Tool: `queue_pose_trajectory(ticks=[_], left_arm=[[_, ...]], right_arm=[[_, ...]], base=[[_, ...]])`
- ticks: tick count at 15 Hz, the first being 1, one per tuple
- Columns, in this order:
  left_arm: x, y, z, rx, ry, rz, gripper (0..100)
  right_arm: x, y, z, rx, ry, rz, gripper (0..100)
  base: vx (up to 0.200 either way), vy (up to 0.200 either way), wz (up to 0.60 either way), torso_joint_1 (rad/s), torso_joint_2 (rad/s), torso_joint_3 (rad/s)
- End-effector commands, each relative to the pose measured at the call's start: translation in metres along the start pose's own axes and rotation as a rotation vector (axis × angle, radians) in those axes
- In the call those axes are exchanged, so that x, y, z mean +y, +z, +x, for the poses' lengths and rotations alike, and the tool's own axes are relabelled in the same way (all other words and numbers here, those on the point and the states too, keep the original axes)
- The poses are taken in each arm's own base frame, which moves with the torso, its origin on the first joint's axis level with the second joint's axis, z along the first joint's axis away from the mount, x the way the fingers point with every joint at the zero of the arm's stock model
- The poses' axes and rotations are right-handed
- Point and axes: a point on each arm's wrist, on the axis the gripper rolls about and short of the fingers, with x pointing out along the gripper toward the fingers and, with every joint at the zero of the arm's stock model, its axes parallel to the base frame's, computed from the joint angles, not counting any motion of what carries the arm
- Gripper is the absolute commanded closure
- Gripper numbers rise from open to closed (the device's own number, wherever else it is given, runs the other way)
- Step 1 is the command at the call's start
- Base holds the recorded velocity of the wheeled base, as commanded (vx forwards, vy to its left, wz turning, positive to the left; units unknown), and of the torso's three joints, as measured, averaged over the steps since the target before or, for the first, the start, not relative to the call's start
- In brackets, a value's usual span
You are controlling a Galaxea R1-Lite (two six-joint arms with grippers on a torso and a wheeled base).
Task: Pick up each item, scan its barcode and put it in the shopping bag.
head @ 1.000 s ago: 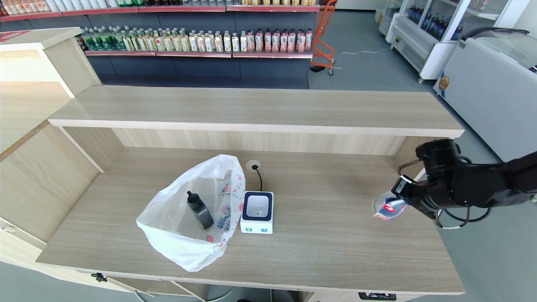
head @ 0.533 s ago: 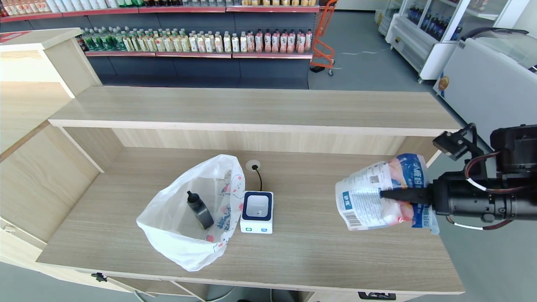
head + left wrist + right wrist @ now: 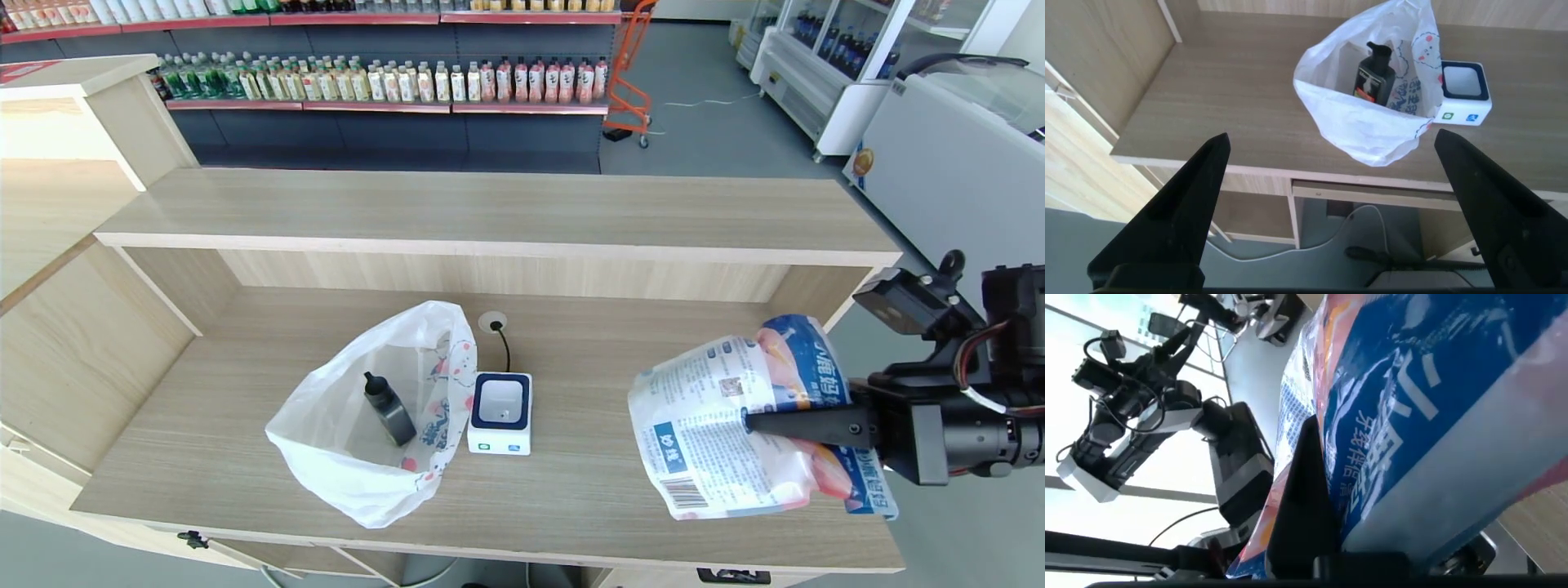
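Snack packet is clamped in the right gripper. One finger lies across the printed back face and the other is hidden behind the pack, so the jaws are closed down to the pack's thickness. The right wrist view shows the same: a finger pressed flat against the packet.

Change over the last second: the packet goes from a small bunched shape low at the counter's right end to lifted, rolled over and spread face-on. In the last half second it comes closer to the head camera and a bit further to the robot's left. The barcode now sits at the pack's lower corner, below and ahead of the fingertip, facing up towards the head camera.

Judgement: the pick looks done and the scan has not started. The scanner sits well ahead of the fingertips on the counter, window facing up. The barcode therefore probably has to be turned down towards that window on the way over.

The shopping bag is just past the scanner from the gripper, mouth open, with a black bottle already inside.

Left gripper hangs back off the counter edge, fingers spread wide, holding nothing. The bag and scanner lie ahead of it.
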Motion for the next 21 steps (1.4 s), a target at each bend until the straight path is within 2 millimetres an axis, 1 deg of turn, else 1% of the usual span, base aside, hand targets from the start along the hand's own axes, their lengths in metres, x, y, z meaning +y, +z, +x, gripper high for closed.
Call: queue_pose_trajectory(ticks=[1, 3, 8, 10, 13, 15, 19, 21], left_arm=[[0.000, 0.000, 0.000, 0.000, 0.001, 0.000, 0], [0.000, 0.000, 0.000, 0.000, 0.001, 0.000, 0], [0.000, 0.000, 0.000, 0.000, -0.001, -0.002, 0], [0.000, 0.000, 0.000, 0.000, 0.001, 0.000, 0], [0.000, 0.000, 0.000, 0.000, 0.001, 0.000, 0], [0.000, 0.000, 0.000, 0.000, 0.001, 0.000, 0], [0.000, 0.000, 0.000, 0.000, 0.001, 0.000, 0], [0.000, 0.000, 0.000, 0.000, 0.001, -0.002, 0]], right_arm=[[0.004, -0.001, 0.001, 0.006, 0.013, 0.006, 100], [0.008, -0.006, 0.003, 0.017, 0.027, 0.020, 100], [0.010, -0.003, 0.019, 0.050, 0.085, 0.005, 100], [0.004, -0.001, 0.030, 0.059, 0.106, -0.007, 100], [-0.008, 0.000, 0.039, 0.067, 0.105, 0.002, 100], [-0.009, 0.000, 0.042, 0.074, 0.111, 0.002, 100], [-0.009, 0.009, 0.053, 0.078, 0.140, -0.027, 100], [-0.008, 0.009, 0.056, 0.084, 0.150, -0.031, 100]], base=[[0.000, 0.000, 0.00, 0.000, 0.00, 0.000], [0.000, 0.000, 0.00, 0.000, 0.00, 0.000], [0.000, 0.000, 0.00, 0.000, 0.00, 0.000], [0.000, 0.000, 0.00, 0.000, 0.00, 0.000], [0.000, 0.000, 0.00, 0.000, 0.00, 0.000], [0.000, 0.000, 0.00, 0.000, 0.00, 0.000], [0.000, 0.000, 0.00, 0.000, 0.00, 0.000], [0.000, 0.000, 0.00, 0.000, 0.00, 0.000]])
